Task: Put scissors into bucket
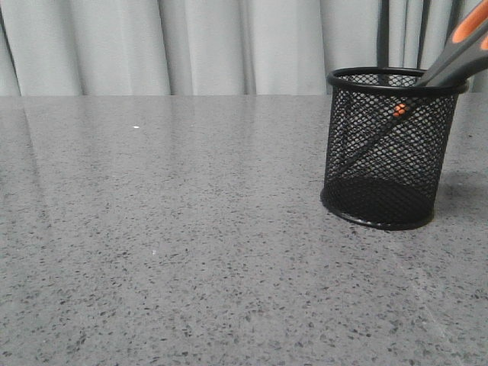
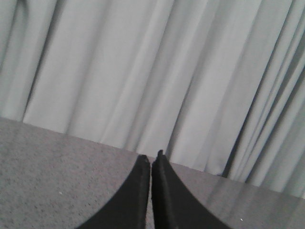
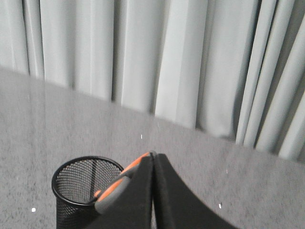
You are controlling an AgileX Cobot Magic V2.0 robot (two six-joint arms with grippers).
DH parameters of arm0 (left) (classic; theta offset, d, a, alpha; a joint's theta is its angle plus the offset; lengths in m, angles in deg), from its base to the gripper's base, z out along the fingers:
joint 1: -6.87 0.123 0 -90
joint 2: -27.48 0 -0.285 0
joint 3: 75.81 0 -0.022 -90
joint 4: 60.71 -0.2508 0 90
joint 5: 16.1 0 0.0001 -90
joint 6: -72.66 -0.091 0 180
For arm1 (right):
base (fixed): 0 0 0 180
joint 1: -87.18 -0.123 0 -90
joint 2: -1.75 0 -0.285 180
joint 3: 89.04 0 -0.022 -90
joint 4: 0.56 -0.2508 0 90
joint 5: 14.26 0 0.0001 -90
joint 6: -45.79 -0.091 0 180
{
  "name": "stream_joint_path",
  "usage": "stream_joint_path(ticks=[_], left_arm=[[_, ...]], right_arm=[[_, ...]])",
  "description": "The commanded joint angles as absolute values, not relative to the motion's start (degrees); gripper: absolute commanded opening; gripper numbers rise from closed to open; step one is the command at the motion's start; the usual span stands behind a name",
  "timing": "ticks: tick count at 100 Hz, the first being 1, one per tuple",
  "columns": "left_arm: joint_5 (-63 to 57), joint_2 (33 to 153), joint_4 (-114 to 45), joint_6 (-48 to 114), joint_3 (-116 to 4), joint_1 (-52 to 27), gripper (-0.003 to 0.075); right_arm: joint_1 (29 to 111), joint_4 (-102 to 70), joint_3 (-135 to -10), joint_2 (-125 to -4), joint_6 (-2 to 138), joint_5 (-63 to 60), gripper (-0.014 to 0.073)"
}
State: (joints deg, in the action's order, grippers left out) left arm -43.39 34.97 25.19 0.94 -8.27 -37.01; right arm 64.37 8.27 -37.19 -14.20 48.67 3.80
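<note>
Resting blades-down inside the bucket (image 1: 387, 152): scissors (image 1: 450, 57), handles leaning over its rim, orange pivot showing through the mesh. Right gripper (image 3: 153, 157) clenched beside the handles, grasp unclear. Advised: confirm blade tips on the base before letting go, withdraw without tipping the bucket. Front view only: blades, base. Left wrist view only: left gripper (image 2: 150, 160) clenched on nothing, bucket absent

We lose the scissors (image 1: 457, 53) handles past the front view's edge; the cup's (image 1: 389, 152) mesh veils their blades.
</note>
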Motion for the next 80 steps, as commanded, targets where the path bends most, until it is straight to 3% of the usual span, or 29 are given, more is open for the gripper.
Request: stream_joint_path(ticks=[1, 80], left_arm=[[-41.4, 34.5, 25.4, 1.4, -9.4, -37.3, -0.0020], [-41.7, 34.5, 25.4, 1.4, -8.7, -37.3, -0.0020]], right_arm=[[64.6, 9.8, -33.7, -9.4, 49.3, -5.4, -0.0059], [64.6, 9.4, -32.0, -5.5, 49.3, -3.4, -0.0060]])
